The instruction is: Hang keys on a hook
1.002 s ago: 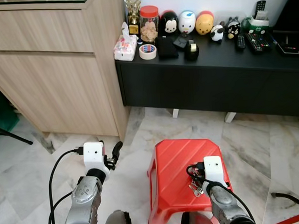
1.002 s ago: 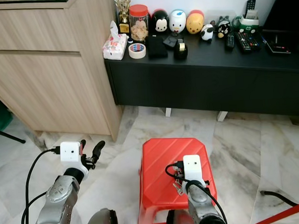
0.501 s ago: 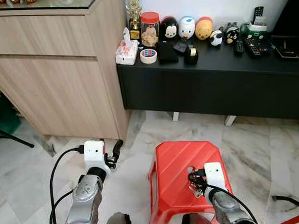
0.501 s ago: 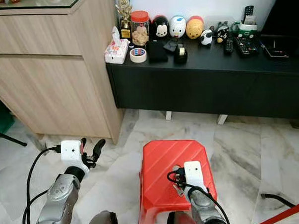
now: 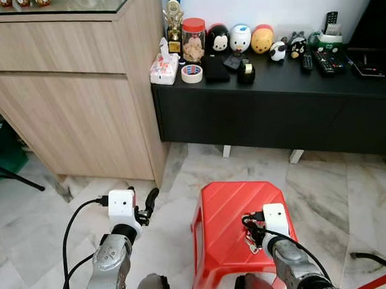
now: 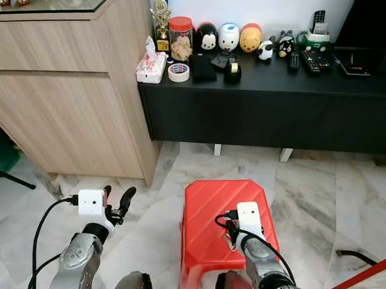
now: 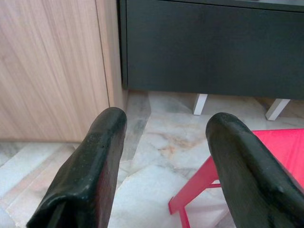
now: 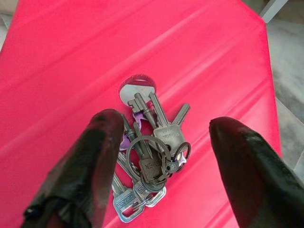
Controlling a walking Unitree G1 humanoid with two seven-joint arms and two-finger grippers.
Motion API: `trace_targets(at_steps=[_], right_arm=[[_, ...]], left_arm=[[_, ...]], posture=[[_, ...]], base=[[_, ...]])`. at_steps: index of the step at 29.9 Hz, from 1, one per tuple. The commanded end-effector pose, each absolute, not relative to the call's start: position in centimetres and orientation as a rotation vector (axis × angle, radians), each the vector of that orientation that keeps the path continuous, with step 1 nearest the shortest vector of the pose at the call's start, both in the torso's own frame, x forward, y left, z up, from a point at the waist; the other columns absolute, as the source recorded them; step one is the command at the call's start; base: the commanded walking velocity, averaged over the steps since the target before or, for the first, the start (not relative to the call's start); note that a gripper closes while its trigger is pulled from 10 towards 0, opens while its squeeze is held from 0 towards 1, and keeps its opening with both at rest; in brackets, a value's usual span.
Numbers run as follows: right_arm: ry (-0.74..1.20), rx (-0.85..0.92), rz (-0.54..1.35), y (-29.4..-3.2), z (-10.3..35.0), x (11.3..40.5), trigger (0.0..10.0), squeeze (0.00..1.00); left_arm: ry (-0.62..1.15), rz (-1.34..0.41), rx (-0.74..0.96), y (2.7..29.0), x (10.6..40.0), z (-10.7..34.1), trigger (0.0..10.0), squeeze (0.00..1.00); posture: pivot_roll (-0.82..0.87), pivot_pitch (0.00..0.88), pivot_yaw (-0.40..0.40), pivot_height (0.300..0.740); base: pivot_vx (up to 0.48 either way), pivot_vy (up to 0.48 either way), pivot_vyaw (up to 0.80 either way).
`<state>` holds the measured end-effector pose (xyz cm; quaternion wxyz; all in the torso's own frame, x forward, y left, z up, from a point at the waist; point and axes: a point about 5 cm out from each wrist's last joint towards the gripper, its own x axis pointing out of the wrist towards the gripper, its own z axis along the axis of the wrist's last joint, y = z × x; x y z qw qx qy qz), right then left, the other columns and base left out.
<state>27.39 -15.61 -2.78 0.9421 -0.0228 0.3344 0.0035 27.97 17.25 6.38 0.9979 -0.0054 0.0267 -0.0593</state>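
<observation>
The keys lie in a bunch on the red stool, low in the frame right of centre. The right gripper hangs over them, fingers spread wide on either side, holding nothing. The left gripper, lower left over the marble floor, is also wide open and empty.

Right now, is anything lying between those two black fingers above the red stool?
Yes: the right wrist view shows the bunch of keys on the red stool, between the right gripper's open fingers, not yet gripped.
</observation>
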Motion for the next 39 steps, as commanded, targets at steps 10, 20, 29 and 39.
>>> trace_targets(at_steps=[10, 20, 29, 39], right_arm=[[0.732, 0.008, -0.022, -15.5, -3.0, 27.3, 10.0, 0.00], [0.729, 0.029, -0.043, -15.4, -2.7, 27.7, 10.0, 0.00], [0.759, 0.051, -0.059, -15.4, -3.1, 27.3, 10.0, 0.00], [0.767, 0.093, -0.081, -15.4, -3.5, 26.8, 0.0, 0.00]], left_arm=[[0.044, -0.136, -0.004, 16.8, 26.7, 7.3, 10.0, 0.00], [0.043, -0.136, -0.011, 16.5, 25.6, 8.0, 10.0, 0.00], [0.055, -0.137, -0.007, 16.5, 24.8, 8.3, 10.0, 0.00], [0.075, -0.138, -0.007, 16.5, 24.2, 8.4, 10.0, 0.00]], posture=[[0.08, 0.182, -0.057, 0.646], [0.09, 0.214, -0.060, 0.646], [0.10, 0.240, -0.055, 0.646], [0.11, 0.253, -0.050, 0.646]], base=[[0.000, 0.000, 0.00], [0.000, 0.000, 0.00], [0.000, 0.000, 0.00], [0.000, 0.000, 0.00]])
